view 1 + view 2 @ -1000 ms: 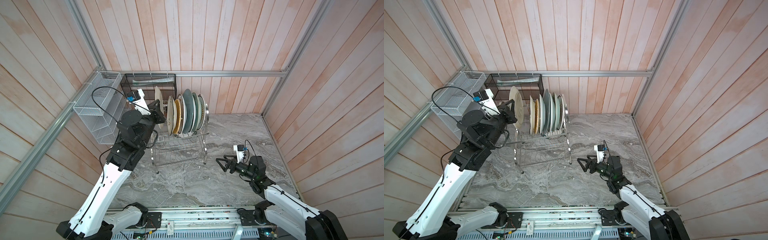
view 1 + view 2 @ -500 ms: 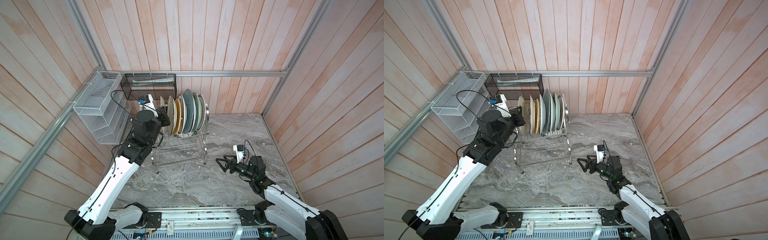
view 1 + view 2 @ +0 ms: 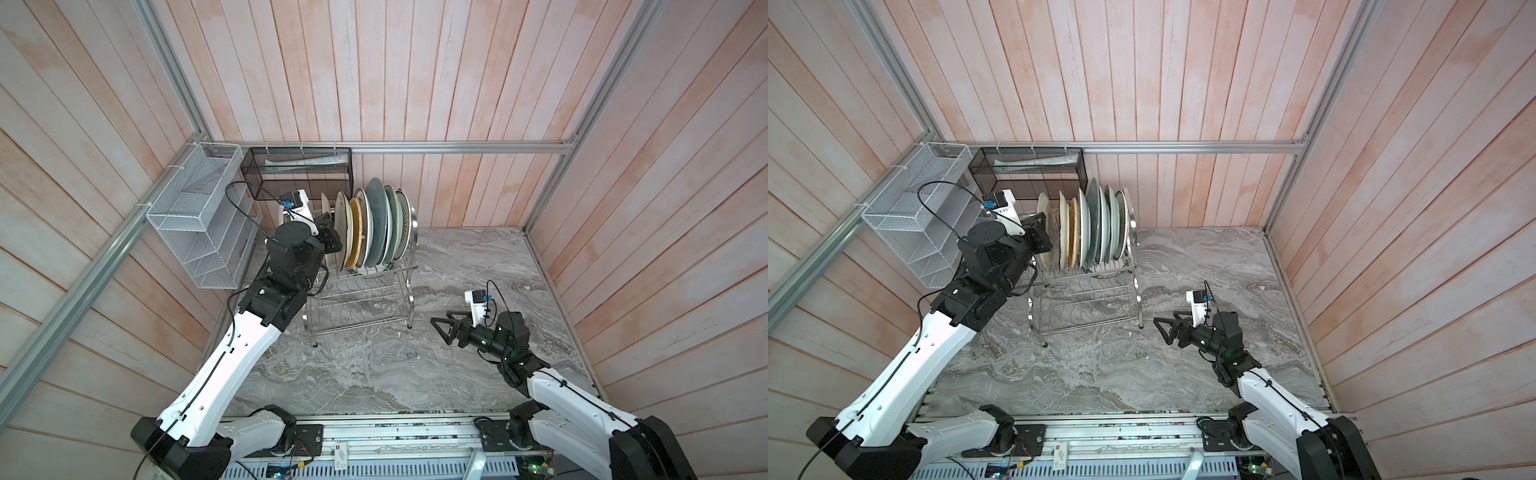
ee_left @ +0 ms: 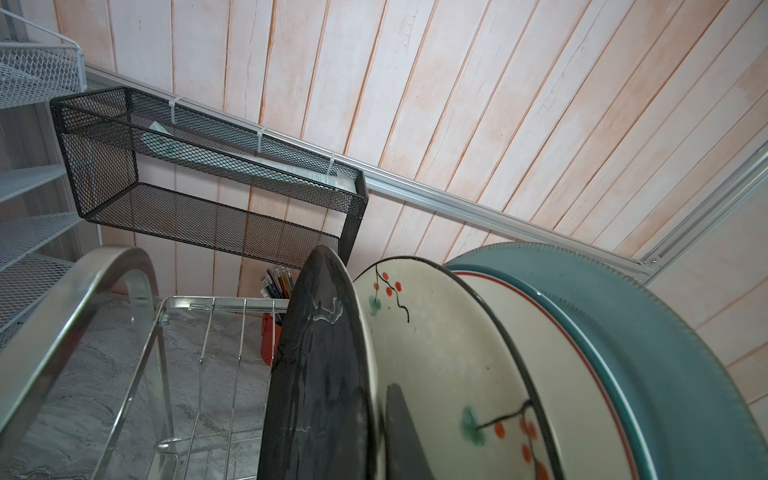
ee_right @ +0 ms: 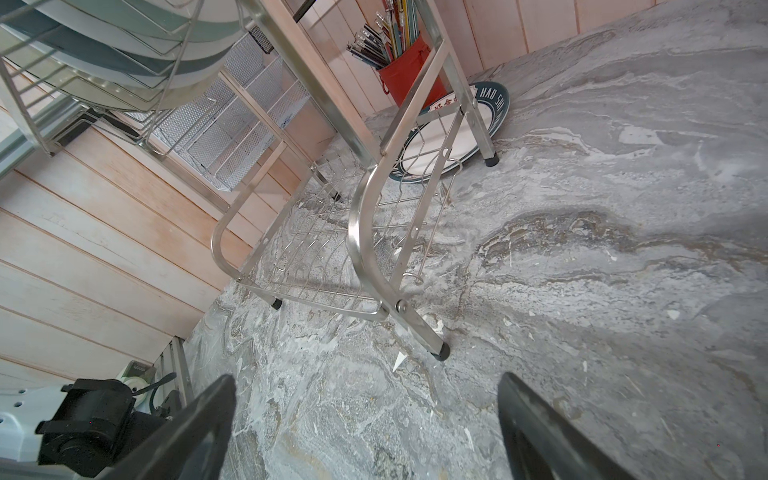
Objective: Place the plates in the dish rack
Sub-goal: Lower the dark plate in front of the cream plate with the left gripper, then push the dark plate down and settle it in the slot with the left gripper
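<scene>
The plates point(image 3: 376, 224) stand, seemingly upright, in the dish rack point(image 3: 412, 291).

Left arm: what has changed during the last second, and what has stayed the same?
The left tool, shut on the black plate, carried it right and down to the left end of the row in the dish rack, beside the cream floral plate. The right tool stayed open and still; the racked plates did not move.
</scene>
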`<state>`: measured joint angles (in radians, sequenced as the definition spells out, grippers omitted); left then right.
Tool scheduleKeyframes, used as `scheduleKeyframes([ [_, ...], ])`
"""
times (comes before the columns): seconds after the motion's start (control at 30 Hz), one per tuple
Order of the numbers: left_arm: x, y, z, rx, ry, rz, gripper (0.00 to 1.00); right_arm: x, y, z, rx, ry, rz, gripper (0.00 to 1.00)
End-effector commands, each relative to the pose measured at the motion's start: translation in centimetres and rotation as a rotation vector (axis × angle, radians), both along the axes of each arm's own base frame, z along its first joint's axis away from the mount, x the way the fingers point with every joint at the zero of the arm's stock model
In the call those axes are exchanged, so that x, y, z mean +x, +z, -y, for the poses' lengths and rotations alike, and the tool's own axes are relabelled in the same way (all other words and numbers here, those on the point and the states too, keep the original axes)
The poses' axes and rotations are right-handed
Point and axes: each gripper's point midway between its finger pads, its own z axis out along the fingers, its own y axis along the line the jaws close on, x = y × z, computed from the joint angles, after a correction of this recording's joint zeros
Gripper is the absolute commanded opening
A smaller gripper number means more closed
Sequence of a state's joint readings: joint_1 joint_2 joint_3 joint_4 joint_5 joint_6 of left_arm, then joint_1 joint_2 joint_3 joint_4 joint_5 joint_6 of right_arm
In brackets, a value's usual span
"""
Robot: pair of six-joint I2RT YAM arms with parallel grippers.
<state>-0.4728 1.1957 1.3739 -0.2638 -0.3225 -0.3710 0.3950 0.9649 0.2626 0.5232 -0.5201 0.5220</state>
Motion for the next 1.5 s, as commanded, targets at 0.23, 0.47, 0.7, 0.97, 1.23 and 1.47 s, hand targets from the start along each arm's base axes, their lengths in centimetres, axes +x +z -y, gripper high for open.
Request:
scheduleKeyframes([
  [0.23,0.2,-1.1,0.4,0.008,0.036,0.002,0.06,0.5,0.8,-0.4,-0.009,0.0,0.031,0.98],
  [0.47,0.0,-1.3,0.3,-0.016,0.052,-0.002,0.17,0.5,0.7,-0.5,-0.012,0.001,0.028,0.98],
  [0.7,-0.4,-0.9,0.2,-0.031,0.046,0.007,0.26,0.6,0.5,-0.5,-0.016,0.002,0.025,0.98],
  [0.97,-1.1,0.0,0.1,-0.055,0.03,0.027,0.34,0.7,0.1,-0.6,-0.024,0.002,0.016,0.98],
  [1.23,-1.6,0.9,0.0,-0.075,0.018,0.051,0.36,0.8,-0.2,-0.3,-0.036,-0.017,0.021,0.98],
  [1.47,-2.2,1.1,-0.2,-0.039,0.005,0.063,0.43,1.1,-0.5,-0.1,-0.048,-0.032,0.018,0.98],
])
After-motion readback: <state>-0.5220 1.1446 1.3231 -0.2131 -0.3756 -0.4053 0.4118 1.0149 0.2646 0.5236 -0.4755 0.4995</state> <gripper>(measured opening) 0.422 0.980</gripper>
